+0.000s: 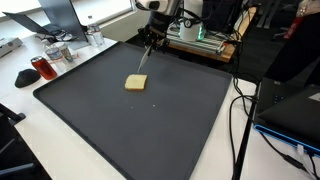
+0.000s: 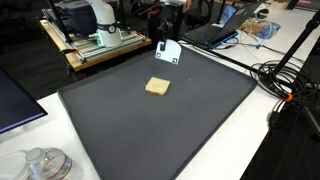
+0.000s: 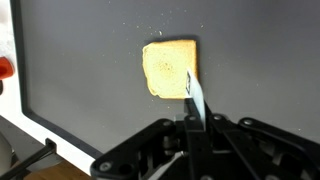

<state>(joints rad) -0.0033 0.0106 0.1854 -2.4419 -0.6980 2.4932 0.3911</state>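
Clamped in the claw [image 2: 165, 40]: flat white piece [image 2: 168, 52], lifted near bread slice [image 2: 157, 87], seemingly not yet touching.

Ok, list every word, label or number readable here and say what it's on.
None can be read.
The white sheet in the shut gripper: any marks too small to read.
The bread and the mat: no print shows.
The gear behind the mat: too blurred to read.
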